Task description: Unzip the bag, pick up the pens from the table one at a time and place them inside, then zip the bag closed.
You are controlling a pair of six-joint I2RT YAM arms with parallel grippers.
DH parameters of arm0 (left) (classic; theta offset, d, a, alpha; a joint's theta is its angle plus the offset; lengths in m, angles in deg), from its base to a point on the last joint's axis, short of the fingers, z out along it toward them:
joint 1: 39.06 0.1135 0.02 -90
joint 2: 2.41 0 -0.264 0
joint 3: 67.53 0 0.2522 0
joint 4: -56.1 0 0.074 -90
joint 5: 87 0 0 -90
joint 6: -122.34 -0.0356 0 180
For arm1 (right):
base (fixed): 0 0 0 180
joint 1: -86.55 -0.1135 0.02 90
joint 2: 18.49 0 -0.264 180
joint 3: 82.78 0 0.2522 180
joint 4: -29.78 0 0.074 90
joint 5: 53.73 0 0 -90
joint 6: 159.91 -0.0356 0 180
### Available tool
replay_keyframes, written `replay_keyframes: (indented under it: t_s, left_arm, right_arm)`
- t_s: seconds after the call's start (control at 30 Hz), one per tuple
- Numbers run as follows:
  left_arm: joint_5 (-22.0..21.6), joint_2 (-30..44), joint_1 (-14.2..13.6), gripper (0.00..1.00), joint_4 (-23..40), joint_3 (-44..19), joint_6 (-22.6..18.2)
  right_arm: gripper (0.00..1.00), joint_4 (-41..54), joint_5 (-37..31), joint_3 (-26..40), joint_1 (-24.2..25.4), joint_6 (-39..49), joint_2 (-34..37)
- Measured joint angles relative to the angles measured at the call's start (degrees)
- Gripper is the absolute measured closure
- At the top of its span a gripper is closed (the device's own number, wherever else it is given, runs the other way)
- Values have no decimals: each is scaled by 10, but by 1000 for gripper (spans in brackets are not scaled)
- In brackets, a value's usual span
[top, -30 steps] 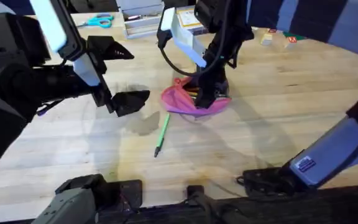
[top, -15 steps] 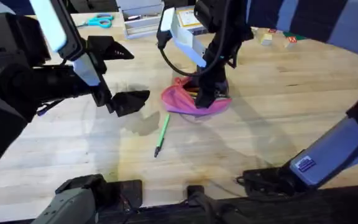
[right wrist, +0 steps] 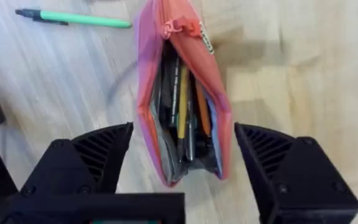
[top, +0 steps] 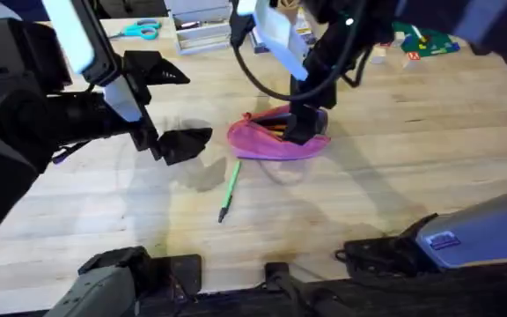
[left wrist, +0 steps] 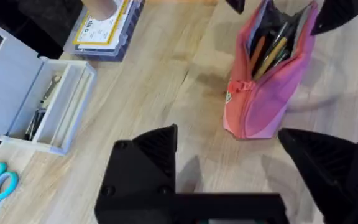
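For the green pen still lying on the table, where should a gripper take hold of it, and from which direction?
Grip the green pen near mid-shaft, coming straight down, fingers set across its length. It lies flat on the table, slanted, dark tip toward the arm bases, apart from the pink bag, with bare wood on both sides. The open left gripper looks nearest, so it is probably the better choice.

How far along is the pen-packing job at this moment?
Done: the bag is unzipped, with several pens already inside. In hand: nothing; the right gripper hangs open over the bag's mouth, the left gripper is open and empty. Left: the green pen lies on the table, then zipping.
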Motion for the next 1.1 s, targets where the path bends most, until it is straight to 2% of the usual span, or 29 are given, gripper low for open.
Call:
replay_keyframes:
  t_s: [0.5, 1.1]
  left_arm:
    - [0, 0, 0, 8, 2, 0, 0]
    - [0, 0, 0, 7, 2, 0, 0]
  right_arm:
    - [4, 2, -1, 0, 0, -11, -152]
    - [3, 25, -12, -1, 2, -72, -279]
